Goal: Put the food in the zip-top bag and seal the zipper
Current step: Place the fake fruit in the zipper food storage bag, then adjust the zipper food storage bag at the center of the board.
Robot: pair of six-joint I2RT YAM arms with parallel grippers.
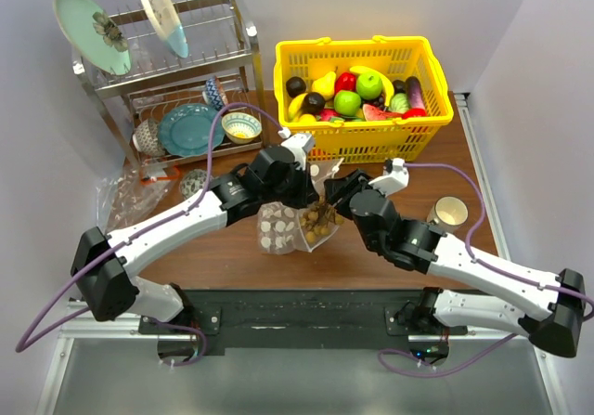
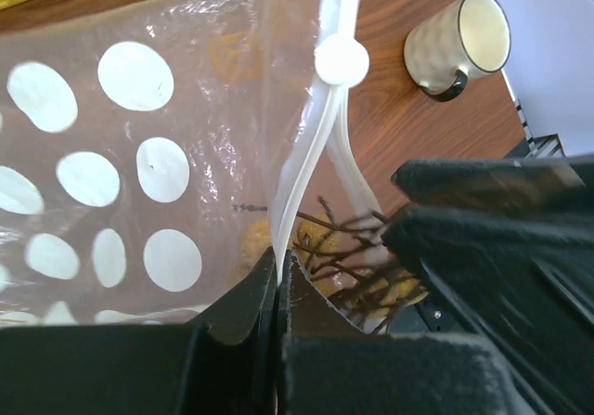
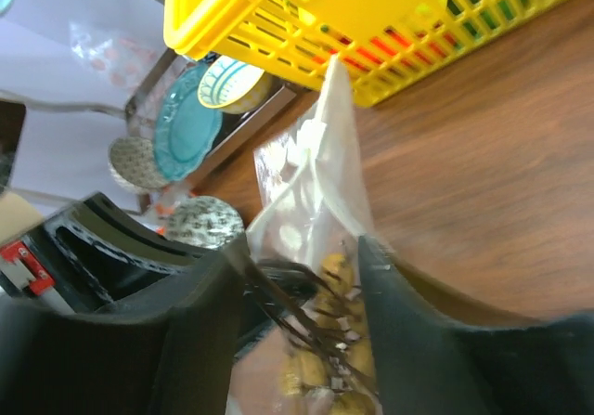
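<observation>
Left gripper pressed shut on the white zipper strip of the dotted clear bag, held upright over the wooden table. Tan ball cluster sat inside. Right gripper jaws spread, straddling the bag.

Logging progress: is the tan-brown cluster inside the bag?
Yes, the tan-brown cluster shows through the clear wall of the dotted zip-top bag.

one yellow basket holding two green apples, several red fruits, one eggplant, one dish rack carrying three plates, about four bowls, one mug sitting alone, one white-dotted bag containing one tan ball cluster
</observation>
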